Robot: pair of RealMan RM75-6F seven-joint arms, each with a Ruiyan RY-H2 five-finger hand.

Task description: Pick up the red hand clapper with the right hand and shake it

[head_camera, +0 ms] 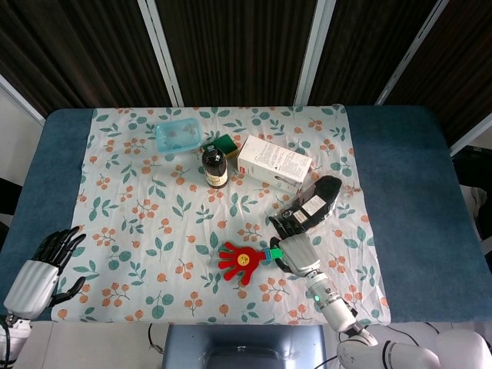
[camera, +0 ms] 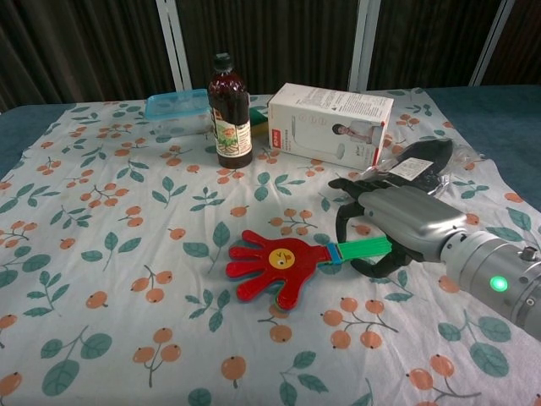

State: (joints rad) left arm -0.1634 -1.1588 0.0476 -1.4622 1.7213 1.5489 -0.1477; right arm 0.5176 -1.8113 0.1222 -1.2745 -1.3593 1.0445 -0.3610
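Observation:
The red hand clapper [head_camera: 240, 260] [camera: 275, 264] lies flat on the floral cloth, its red palm to the left and its green handle [camera: 363, 249] pointing right. My right hand [head_camera: 292, 246] [camera: 397, 222] arches over the handle's right end, fingers spread and curved down on its far side, thumb below on the near side. I see no firm grip on the handle. My left hand [head_camera: 42, 265] hovers open at the table's near-left corner, far from the clapper.
A black packet [head_camera: 314, 201] lies just behind my right hand. Further back stand a white box [head_camera: 273, 161], a dark bottle [head_camera: 215, 165], a green sponge [head_camera: 225, 144] and a clear blue tub [head_camera: 177, 136]. Floral cloth [head_camera: 138, 223] covers the blue table.

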